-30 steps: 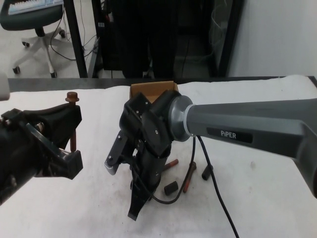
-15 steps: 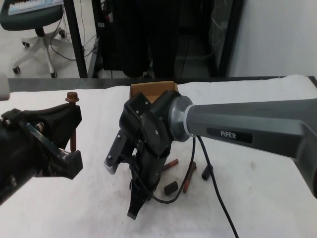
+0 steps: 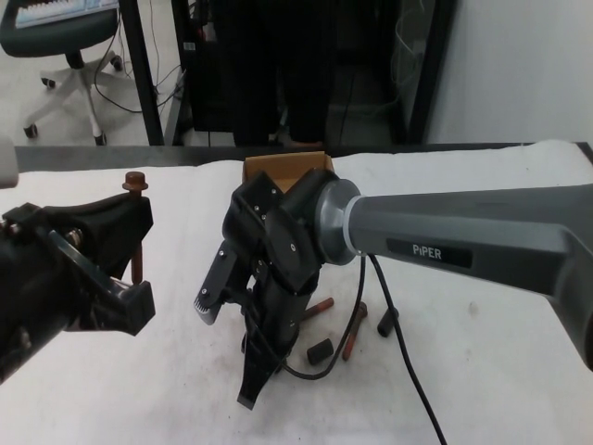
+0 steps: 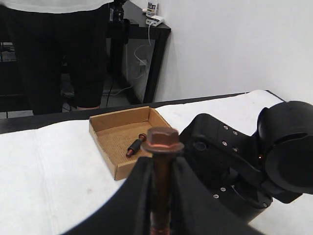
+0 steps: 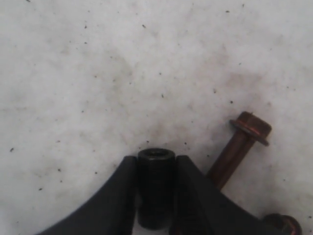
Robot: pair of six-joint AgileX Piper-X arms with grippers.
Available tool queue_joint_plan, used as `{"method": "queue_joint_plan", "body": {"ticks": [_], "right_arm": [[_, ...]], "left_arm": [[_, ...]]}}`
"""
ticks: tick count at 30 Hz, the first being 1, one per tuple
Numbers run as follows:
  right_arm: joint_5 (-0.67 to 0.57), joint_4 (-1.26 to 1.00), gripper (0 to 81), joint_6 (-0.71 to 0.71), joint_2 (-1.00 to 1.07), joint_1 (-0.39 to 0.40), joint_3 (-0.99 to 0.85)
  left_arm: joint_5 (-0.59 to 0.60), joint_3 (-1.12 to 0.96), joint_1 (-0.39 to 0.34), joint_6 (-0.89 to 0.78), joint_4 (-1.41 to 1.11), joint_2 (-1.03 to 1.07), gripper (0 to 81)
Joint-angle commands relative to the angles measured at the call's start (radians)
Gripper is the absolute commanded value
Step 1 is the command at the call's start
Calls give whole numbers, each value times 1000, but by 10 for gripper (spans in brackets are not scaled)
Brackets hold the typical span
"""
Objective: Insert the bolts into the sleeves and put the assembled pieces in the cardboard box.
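Left claw (image 4: 161,196) is clamped on the shank of an upright bolt (image 4: 162,147), head up, while the right claw (image 5: 155,169) pinches a short black sleeve (image 5: 156,196) low over the surface (image 5: 98,73); both pieces are probably light, rigid, slick metal, best gripped mid-body with the mating ends free.

Lab/office: swivel chair (image 3: 57,35), floor cables (image 3: 115,89), white-covered bench (image 3: 519,371).

- We find bare cloth along the bench's (image 3: 519,371) right edge and between both arms.
- The right arm (image 3: 463,236) leaves our way clear from the left to the far-edge cardboard box (image 3: 278,169).
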Motion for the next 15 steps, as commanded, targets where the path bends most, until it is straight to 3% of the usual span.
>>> {"method": "queue_joint_plan", "body": {"ticks": [1,9,11,15], "right_arm": [[1,26,269,-5,-1,-2,-4],[5,23,258,-5,-1,-2,-4],[5,25,208,-5,-1,-2,-4],[58,38,11,-5,-1,-2,-2]], "left_arm": [[8,-5,2,-10,-12,-11,3],[8,-5,2,-10,-12,-11,3],[8,-5,2,-10,-12,-11,3],[8,-5,2,-10,-12,-11,3]]}}
